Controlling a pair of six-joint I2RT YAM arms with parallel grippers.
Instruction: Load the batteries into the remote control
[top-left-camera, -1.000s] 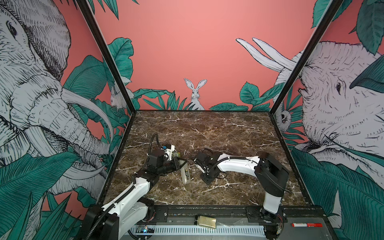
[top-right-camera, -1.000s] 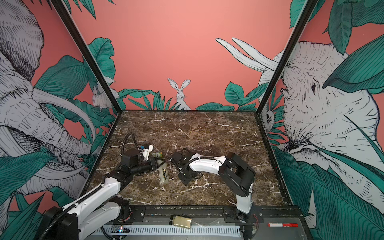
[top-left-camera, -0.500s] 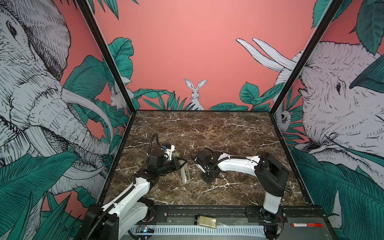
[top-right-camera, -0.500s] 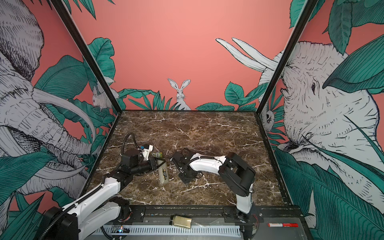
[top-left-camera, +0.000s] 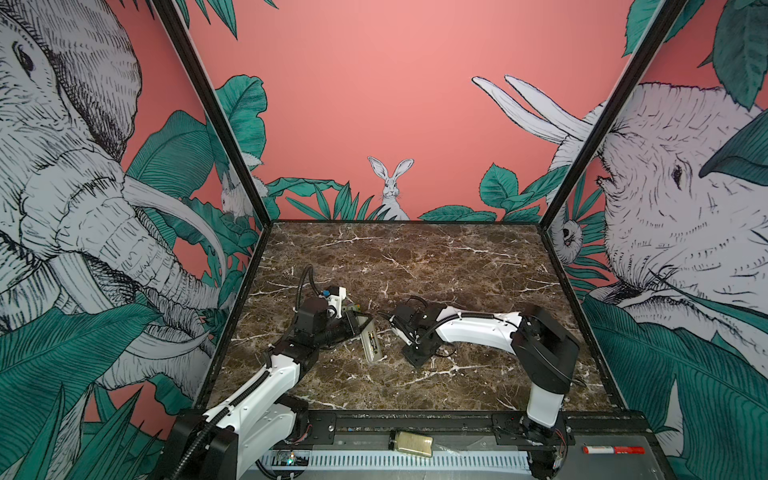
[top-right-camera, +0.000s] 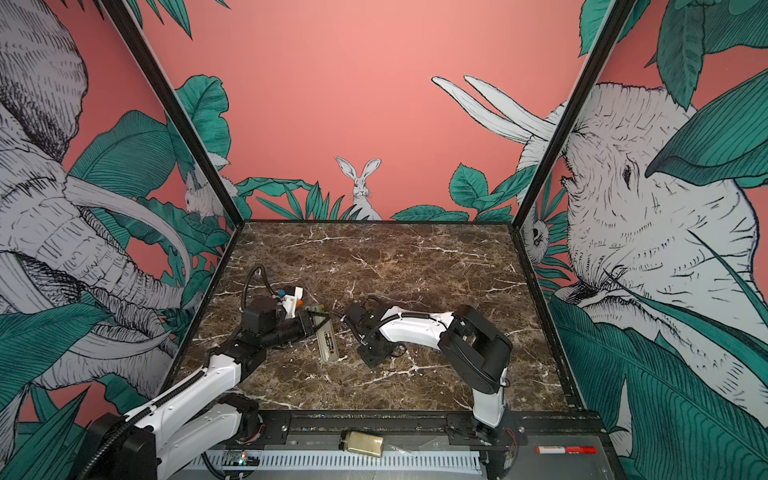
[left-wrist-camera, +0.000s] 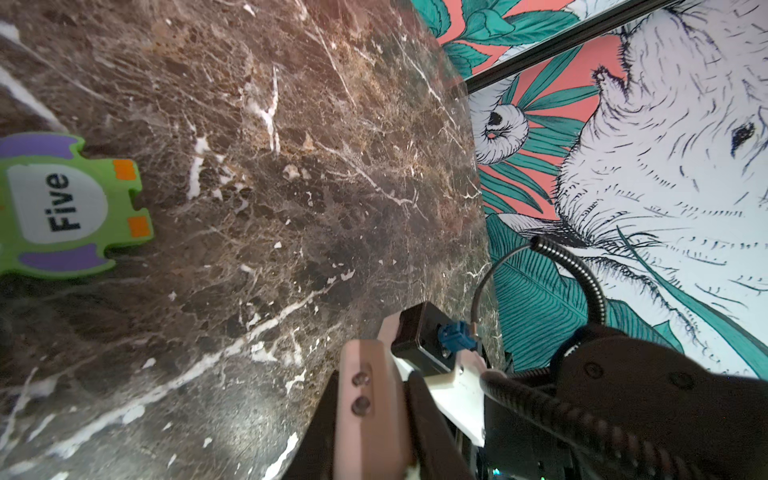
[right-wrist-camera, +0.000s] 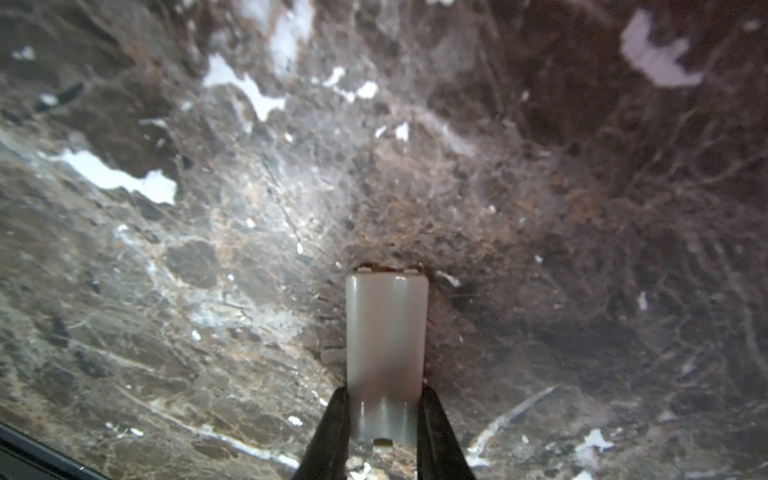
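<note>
The remote control (top-left-camera: 371, 341) lies back-up on the marble table (top-left-camera: 415, 266), with its far end clamped by the left gripper (top-left-camera: 357, 324). The batteries (top-right-camera: 328, 341) appear seated in its recess. A grey cover (right-wrist-camera: 386, 332) is pinched near 1 end between the 2 fingers of the right gripper (right-wrist-camera: 384, 392). With so shallow a hold it could be twisted or dropped, and the batteries could be dislodged if it is pressed on misaligned.

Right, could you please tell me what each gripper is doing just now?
Left gripper: closed on the remote control's end.
Right gripper: closed on the pale battery cover.
</note>
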